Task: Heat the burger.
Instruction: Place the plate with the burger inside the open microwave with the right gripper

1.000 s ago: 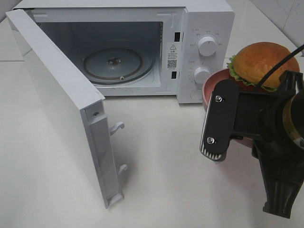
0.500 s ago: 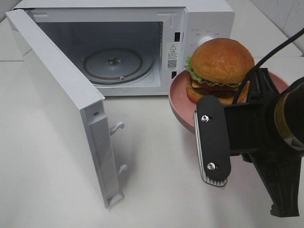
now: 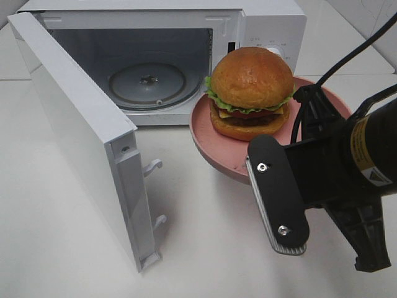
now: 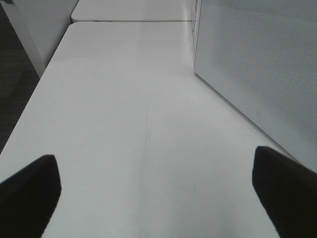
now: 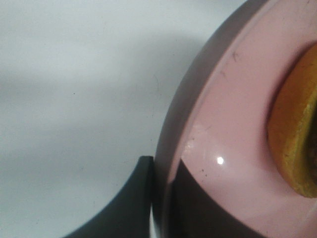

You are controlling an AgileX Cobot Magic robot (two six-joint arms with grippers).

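Resting on pink plate (image 3: 208, 133), burger (image 3: 251, 93) is seen upright near plate's middle, just in front of open microwave (image 3: 267, 25), by right edge of cavity. Plate rim is pinched by right gripper (image 5: 161, 198), jaws nearly closed, one finger on each face of rim. Its door (image 3: 74, 130) is swung wide to left; glass turntable (image 3: 149, 81) is visible inside. Left gripper (image 4: 156, 198) is held fully spread over white table (image 4: 124, 99), nothing gripped.

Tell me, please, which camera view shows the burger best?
The exterior high view: the whole burger sits in plain sight on the pink plate. The right wrist view catches only an orange edge of it; the left wrist view shows none of it.
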